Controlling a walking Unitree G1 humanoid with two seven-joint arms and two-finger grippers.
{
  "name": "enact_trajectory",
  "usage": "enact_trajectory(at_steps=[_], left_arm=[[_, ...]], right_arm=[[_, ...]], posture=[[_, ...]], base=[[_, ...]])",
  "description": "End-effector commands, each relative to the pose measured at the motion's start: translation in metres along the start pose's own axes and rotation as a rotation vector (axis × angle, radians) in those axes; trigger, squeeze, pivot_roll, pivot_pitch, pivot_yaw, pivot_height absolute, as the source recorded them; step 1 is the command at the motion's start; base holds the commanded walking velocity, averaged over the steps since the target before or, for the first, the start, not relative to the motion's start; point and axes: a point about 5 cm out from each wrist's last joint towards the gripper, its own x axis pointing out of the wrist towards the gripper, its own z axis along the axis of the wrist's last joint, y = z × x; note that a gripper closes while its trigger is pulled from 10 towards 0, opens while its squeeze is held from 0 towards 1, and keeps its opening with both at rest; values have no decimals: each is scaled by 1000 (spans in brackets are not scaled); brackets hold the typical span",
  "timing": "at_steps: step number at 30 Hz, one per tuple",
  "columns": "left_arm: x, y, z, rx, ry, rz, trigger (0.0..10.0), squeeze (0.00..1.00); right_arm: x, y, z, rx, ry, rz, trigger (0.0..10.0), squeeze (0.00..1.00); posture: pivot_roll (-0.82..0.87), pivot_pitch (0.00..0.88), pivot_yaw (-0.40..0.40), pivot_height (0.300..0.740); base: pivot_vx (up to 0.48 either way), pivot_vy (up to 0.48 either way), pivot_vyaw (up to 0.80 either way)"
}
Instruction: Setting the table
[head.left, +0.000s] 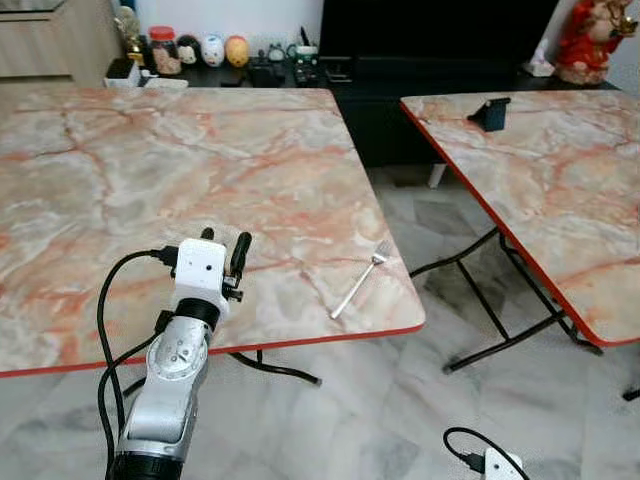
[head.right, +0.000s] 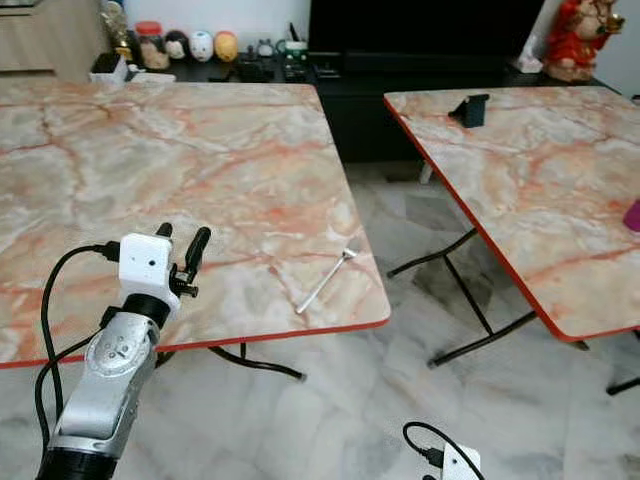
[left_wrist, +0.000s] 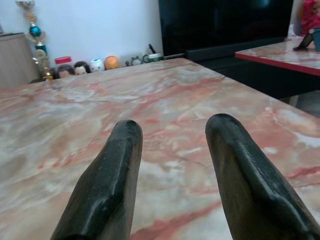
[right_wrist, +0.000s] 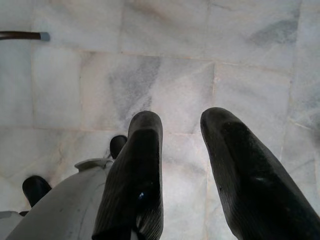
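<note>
Nearest to the robot, the right tool hangs low beside its body, pointing down at the pale marble floor; its two black fingers stand a little apart with nothing between them. In the head views only the white wrist block of this arm shows at the bottom edge, with a black cable.

The left tool is raised over the near edge of the table; its fingers are open by a moderate gap and hold nothing, and they point across the table top toward the far wall. The silver arm comes up from below, with a black cable looping beside it.

The fork lies flat on the table near its front right corner, well apart from the left tool and to the right of it; its prongs point away from the robot, its handle toward the red table edge.

Across a gap of floor to the right stands a second table with the same pink marble top and black folding legs; a small dark object rests near its far corner; I cannot tell what it is.

At the far wall there is a low dark cabinet with little round figures, a jar with red lid and a trophy; a red figurine stands at the right.
</note>
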Motion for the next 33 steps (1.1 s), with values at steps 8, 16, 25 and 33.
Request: enact_trajectory(at_steps=[8, 16, 25, 33], left_arm=[[3, -4, 5, 8, -19, -24, 10000, 0], [4, -4, 6, 36, -25, -24, 10000, 0], [4, -3, 6, 25, -25, -16, 10000, 0], [4, -3, 5, 23, -24, -10, 10000, 0]], right_arm=[[-1, -3, -1, 8, -2, -8, 10000, 0], [0, -3, -1, 9, -2, -7, 10000, 0], [0, -3, 0, 11, -4, -9, 10000, 0], [0, -3, 1, 8, -5, -7, 10000, 0]], posture=[[116, 0, -78, 740], [115, 0, -78, 740], [117, 0, -84, 740], [122, 0, -88, 740]], base=[[0, 0, -659], [0, 0, -655], [0, -160, -635], [0, 0, -624]])
